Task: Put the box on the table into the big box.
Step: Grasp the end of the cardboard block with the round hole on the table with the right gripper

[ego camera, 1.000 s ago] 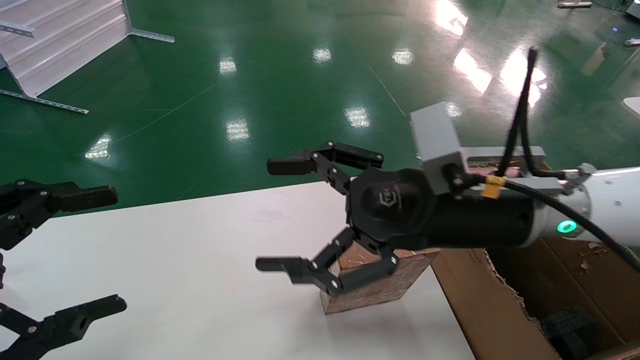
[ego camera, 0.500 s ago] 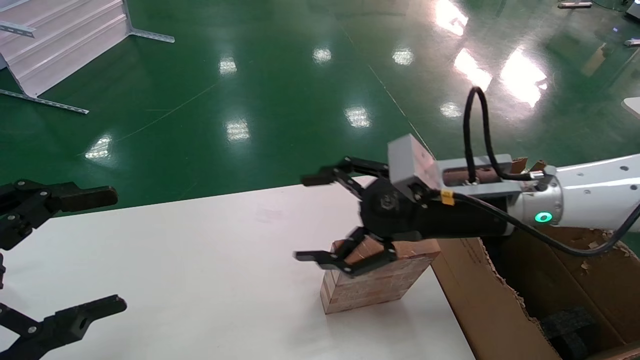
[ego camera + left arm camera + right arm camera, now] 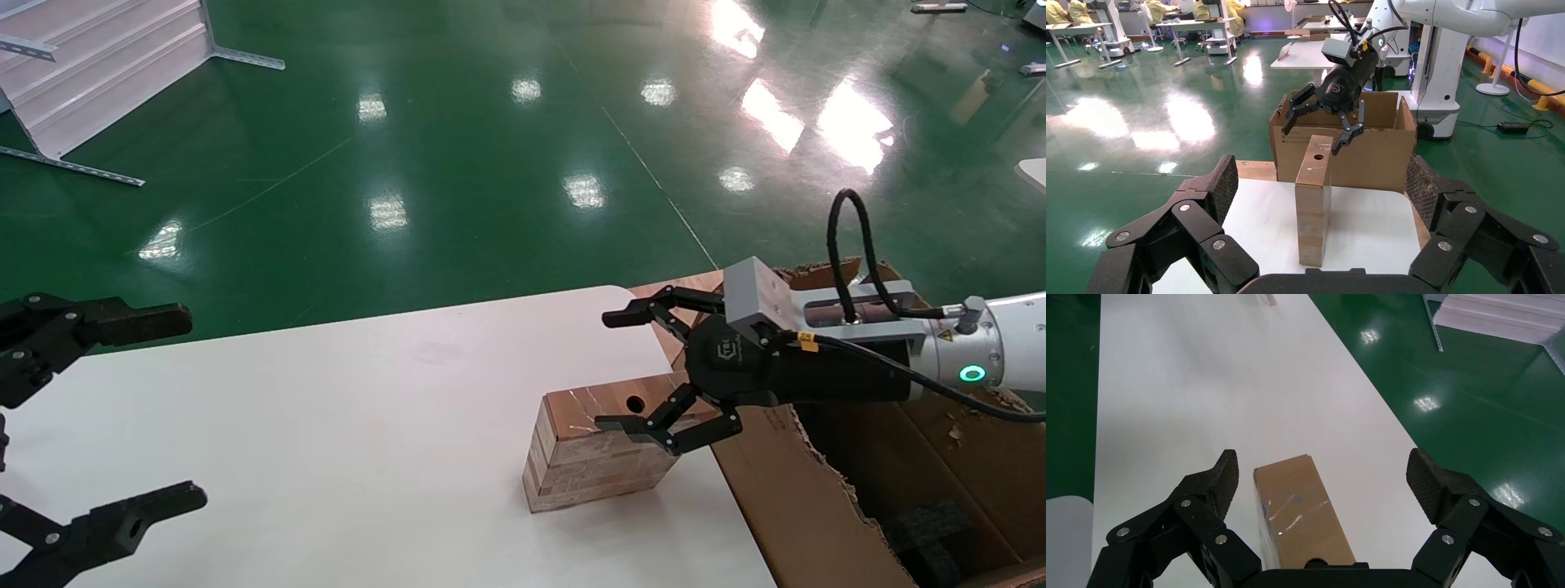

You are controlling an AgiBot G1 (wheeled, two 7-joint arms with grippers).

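Note:
The box [image 3: 588, 465] stands on edge on the white table [image 3: 327, 425], near its right end, with a round dark hole in its copper top face. My right gripper [image 3: 606, 371] hovers open over the box's right end, nearest the big box, its fingers apart from the box. In the right wrist view the box [image 3: 1300, 508] lies between the spread fingers of the right gripper [image 3: 1322, 478]. The big box [image 3: 784, 498] stands against the table's right edge, with ragged flaps. My left gripper [image 3: 189, 404] stays open at the far left, facing the box [image 3: 1313, 202] lengthwise.
A black foam block [image 3: 932, 531] lies inside the big box. Green glossy floor lies beyond the table's far edge, with a white rack [image 3: 106, 73] at the far left. The left wrist view shows another robot's white body [image 3: 1438, 79] behind the big box [image 3: 1376, 159].
My right gripper has drawn back to the right and lower, from over the box's left part to its right end. The box's top with its hole is now uncovered. The box and left arm stayed put.

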